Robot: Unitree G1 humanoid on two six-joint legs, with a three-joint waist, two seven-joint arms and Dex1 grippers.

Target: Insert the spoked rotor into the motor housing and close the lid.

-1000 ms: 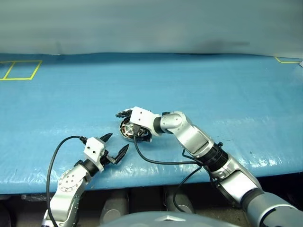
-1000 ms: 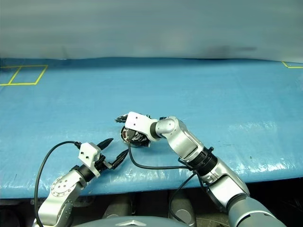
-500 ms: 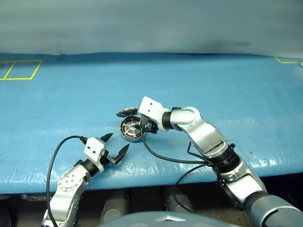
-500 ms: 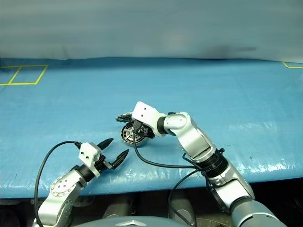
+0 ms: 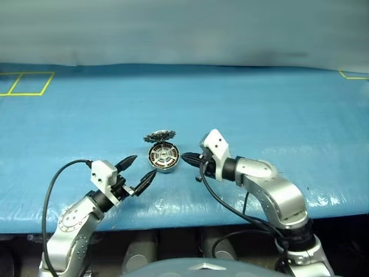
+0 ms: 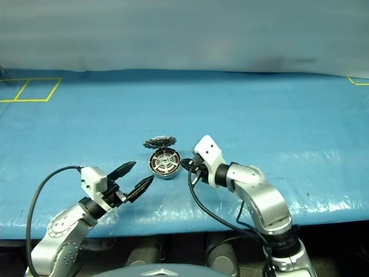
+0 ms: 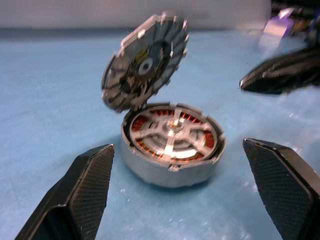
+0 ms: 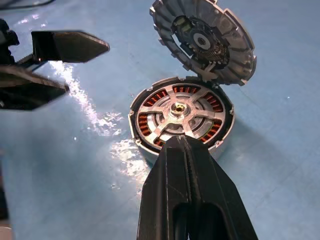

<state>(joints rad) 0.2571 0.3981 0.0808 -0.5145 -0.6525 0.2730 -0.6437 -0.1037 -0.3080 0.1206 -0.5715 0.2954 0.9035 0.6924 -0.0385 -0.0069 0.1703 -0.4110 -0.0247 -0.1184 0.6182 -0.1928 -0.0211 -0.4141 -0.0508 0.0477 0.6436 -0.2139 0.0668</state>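
Observation:
The motor housing [image 8: 150, 142] sits on the blue table with copper windings showing. Inside it lies the spoked rotor [image 8: 165, 127], its silvery spokes around the hub. The grey lid [image 8: 202, 40] stands tilted open from the housing's far edge, also seen as the lid [image 5: 159, 136]. My right gripper [image 5: 185, 156] is shut and empty. It points at the housing [image 5: 163, 157] from the right, a little apart from it. My left gripper [image 5: 145, 164] is open just left of the housing, and its fingers [image 7: 85, 195] frame the housing without touching.
The blue cover reaches a front edge [image 5: 190, 214] close below both grippers. Yellow tape marks [image 5: 26, 84] lie at the far left and a yellow corner [image 5: 351, 74] at the far right. Black cables [image 5: 225, 202] hang from both wrists.
My right gripper drew back from over the housing to its right side and shut. The lid stays propped open. My left gripper rose a little, still open.

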